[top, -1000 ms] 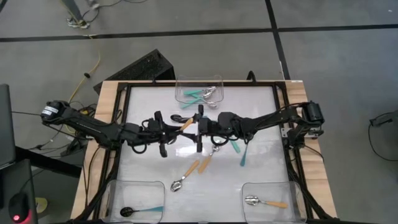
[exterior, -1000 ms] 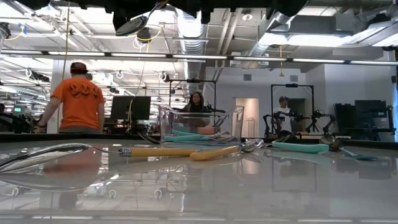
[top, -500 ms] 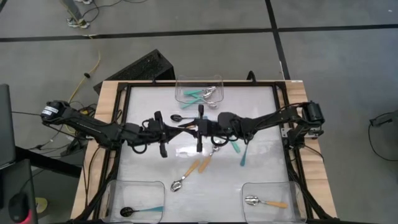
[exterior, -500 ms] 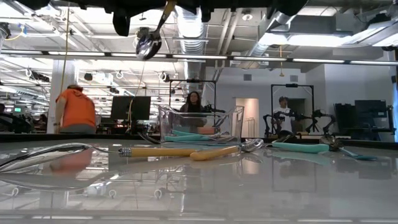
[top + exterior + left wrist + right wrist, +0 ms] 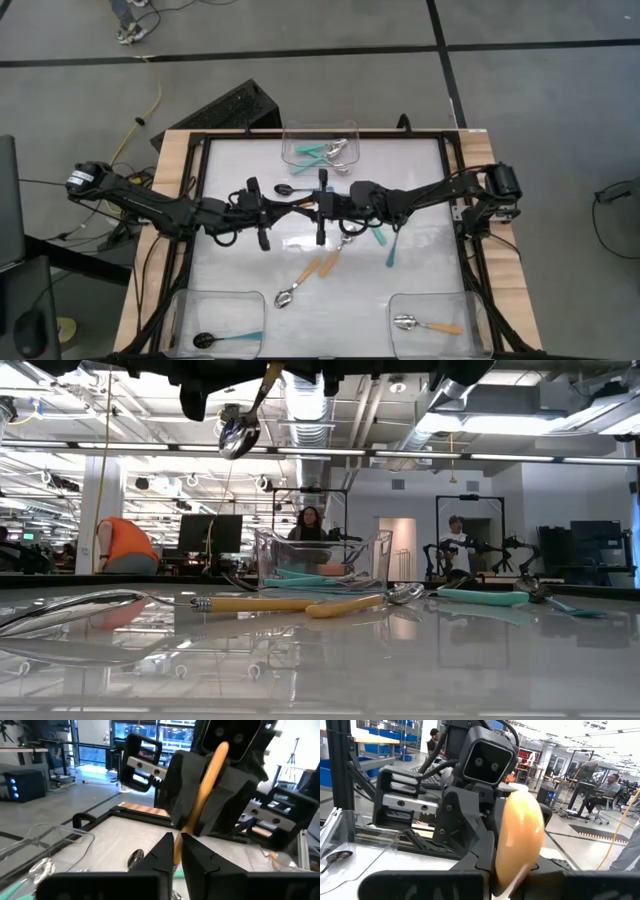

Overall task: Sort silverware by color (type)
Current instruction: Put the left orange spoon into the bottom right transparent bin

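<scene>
A spoon with a silver bowl (image 5: 284, 189) and an orange handle (image 5: 202, 790) hangs high over the middle of the table, between my two grippers. My left gripper (image 5: 288, 203) reaches in from the table's left and is shut on it. My right gripper (image 5: 314, 200) reaches in from the right and is shut on it too. In the low view the bowl (image 5: 238, 435) hangs below the handle. Two orange-handled spoons (image 5: 318, 268) and at least three teal-handled ones (image 5: 385, 245) lie flat on the table. My left gripper pinches the orange handle's lower part (image 5: 176, 851) between its two fingertips, coming level from the table's left. The handle slants up past the fingers toward the other gripper, clear of the table. My right gripper pinches the orange handle near its free end (image 5: 517, 845) between its two fingers, coming level from the table's right. The fingers lie along the handle, and its rounded end points back between them. The spoon is lifted clear, bowl end away from this gripper.
A clear bin (image 5: 320, 150) at the far edge holds teal-handled spoons. The near-left bin (image 5: 190, 305) holds a black-bowled teal spoon, the near-right bin (image 5: 465, 305) an orange-handled one. A black frame (image 5: 200, 200) rims the table. People move in the room beyond.
My right gripper has shut on the orange handle that my left gripper keeps holding. The spoon has tipped: its bowl, first raised and nearly level, now hangs lower below the handle. Both arms have stayed where they were.
</scene>
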Robot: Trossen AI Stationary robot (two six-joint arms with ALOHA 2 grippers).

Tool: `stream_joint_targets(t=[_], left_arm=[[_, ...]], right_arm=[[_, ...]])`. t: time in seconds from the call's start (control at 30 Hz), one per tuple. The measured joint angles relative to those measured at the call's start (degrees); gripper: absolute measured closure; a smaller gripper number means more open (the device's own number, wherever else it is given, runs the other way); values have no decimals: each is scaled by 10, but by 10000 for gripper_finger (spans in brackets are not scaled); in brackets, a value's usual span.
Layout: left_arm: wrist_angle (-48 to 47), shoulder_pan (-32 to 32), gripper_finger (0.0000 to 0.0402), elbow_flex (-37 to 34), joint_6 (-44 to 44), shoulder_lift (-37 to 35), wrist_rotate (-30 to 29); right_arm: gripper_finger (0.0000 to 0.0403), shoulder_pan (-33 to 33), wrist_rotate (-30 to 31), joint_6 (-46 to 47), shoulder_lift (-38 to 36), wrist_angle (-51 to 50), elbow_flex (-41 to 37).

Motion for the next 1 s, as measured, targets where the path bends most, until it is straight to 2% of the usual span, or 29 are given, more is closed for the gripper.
stream_joint_targets(t=[0.13, 0.37, 0.47, 0.67, 0.83, 1.0], left_arm=[[-23, 0, 348, 0, 0, 0, 0], [-56, 0, 266, 0, -19, 0, -14], [-55, 0, 239, 0, -21, 0, -15], [-76, 0, 213, 0, -23, 0, -15], [-89, 0, 212, 0, -33, 0, -14], [-89, 0, 212, 0, -34, 0, -9]], right_arm=[[358, 0, 4, 0, 0, 0, 0], [358, 0, 20, 4, -3, -21, 0], [358, 0, 63, 4, -16, -56, 0], [358, 0, 91, 38, -72, -186, 0], [358, 9, 92, 105, -133, -357, 0], [358, 46, 92, 172, -192, -499, 0]])
